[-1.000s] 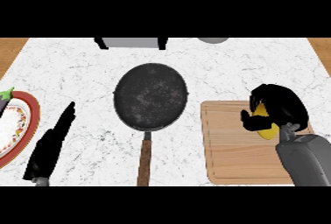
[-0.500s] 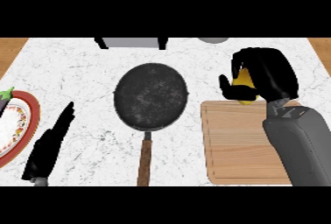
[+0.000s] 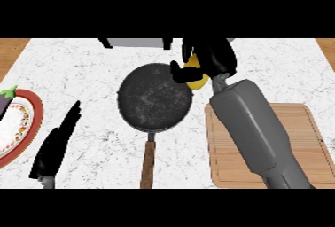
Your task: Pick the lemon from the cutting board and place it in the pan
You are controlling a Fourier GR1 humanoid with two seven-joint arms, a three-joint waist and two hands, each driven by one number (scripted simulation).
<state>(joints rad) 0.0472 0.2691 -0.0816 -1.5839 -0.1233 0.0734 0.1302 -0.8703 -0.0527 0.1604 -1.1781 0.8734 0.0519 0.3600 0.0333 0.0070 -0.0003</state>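
Yellow lemon is hanging at the two o'clock rim of the pan, fingers of the right hand curling round it; light, firm, likely slippery, best wrapped mid-body.

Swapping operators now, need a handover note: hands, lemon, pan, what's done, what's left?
Right hand: shut on the lemon, over the far right rim of the pan.
Left hand: open, resting at the view's lower left.
Cutting board: no lemon on it.
Done: lemon picked off the board.
Left: probably carry it over the pan's middle, lower, release.
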